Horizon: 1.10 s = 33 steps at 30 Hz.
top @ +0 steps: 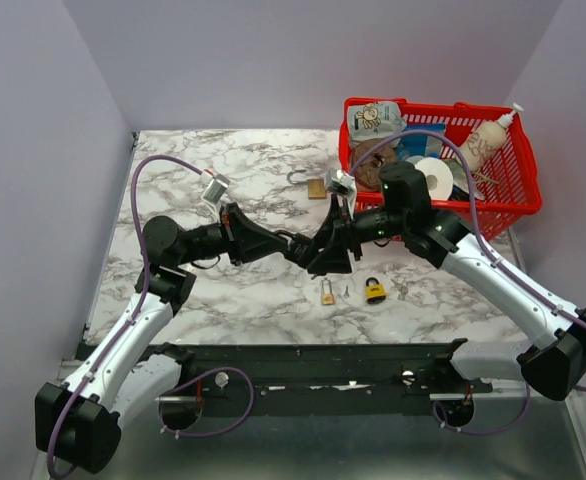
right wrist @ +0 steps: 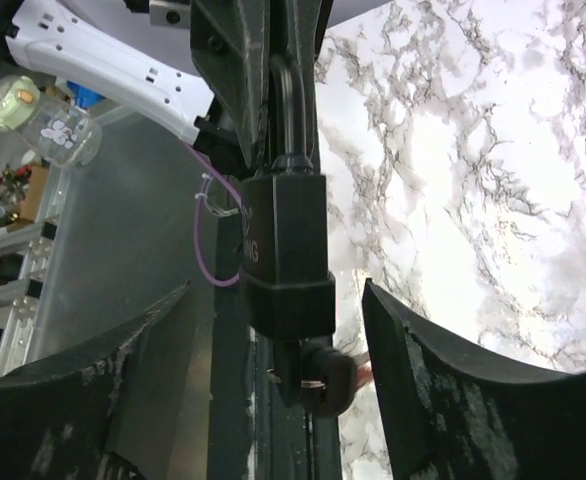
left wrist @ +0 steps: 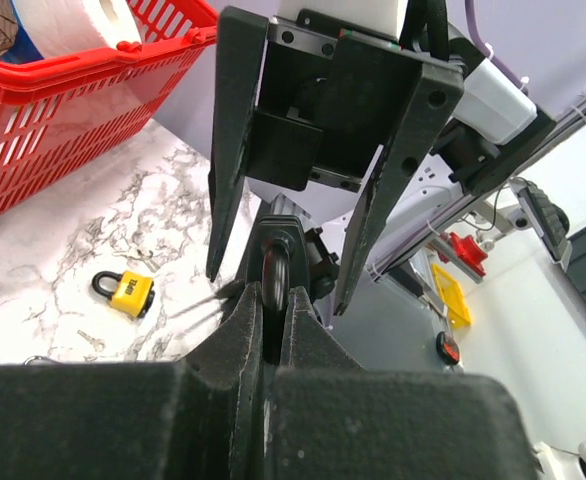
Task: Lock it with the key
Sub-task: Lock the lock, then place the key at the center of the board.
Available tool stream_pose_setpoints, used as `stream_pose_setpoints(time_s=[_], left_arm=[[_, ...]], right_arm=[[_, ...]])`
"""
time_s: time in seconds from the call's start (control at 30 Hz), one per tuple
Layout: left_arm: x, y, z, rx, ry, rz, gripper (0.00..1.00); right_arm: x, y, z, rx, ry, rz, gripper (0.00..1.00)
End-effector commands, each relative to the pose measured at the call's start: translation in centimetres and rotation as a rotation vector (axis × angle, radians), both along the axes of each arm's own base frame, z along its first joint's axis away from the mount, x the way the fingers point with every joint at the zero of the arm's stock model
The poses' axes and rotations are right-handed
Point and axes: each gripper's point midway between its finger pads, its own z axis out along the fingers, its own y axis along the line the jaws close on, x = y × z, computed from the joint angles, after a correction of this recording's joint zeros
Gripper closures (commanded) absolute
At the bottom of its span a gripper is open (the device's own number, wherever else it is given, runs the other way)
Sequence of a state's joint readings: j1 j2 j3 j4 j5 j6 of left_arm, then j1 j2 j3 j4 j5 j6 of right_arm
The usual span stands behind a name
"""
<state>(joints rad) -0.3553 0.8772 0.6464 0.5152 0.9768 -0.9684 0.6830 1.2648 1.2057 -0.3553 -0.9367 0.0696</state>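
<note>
Marble-patterned tabletop [top: 243,180], grey walls around. Mid-table, left gripper [top: 295,247] pinched tight on the shackle of a black padlock [right wrist: 285,250]. Right gripper [right wrist: 275,288] wide open, fingers straddling the lock body without touching. Both arms reaching inward from their bases, wrists nose to nose. Only in the right wrist view: key [right wrist: 318,375] seated in the lock's base. Left wrist view instead: yellow padlock [left wrist: 125,291] lying on the marble, red basket [left wrist: 33,130] beyond.

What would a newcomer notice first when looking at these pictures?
Mid-table the arms meet: the left pincer grips a black padlock by its shackle, a key in its base, with the right pincer open around it. A red basket stands far right; a yellow padlock lies loose nearby.
</note>
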Motion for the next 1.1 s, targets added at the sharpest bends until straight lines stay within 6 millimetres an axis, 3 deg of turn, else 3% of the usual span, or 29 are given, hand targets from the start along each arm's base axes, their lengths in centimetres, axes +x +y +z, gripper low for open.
stream_pose_setpoints(time_s=[0.0,0.33,0.6,0.8,1.07], left_arm=[[-0.4,0.2,2.3,-0.061,-0.073,-0.002,1.0],[-0.4,0.4,2.0,-0.054,-0.083,-0.007,1.0],[-0.1,0.3,1.6,-0.047,-0.074,-0.001,1.0],[2.4,1.9,1.6,-0.041,-0.079,0.098,1.0],[5.3,4.4,3.0,-0.064,-0.103,0.194,1.0]], right_arm=[[-0.5,-1.4,-0.6,-0.019,-0.004,0.004,0.32],[-1.0,-2.6,-0.7,-0.03,0.01,0.038,0.55],[-1.6,-2.4,-0.2,-0.007,0.038,0.087,0.99],[-2.5,-2.9,-2.1,-0.035,0.112,0.087,0.99],[-2.9,-3.2,-4.6,-0.076,0.192,0.058,0.99]])
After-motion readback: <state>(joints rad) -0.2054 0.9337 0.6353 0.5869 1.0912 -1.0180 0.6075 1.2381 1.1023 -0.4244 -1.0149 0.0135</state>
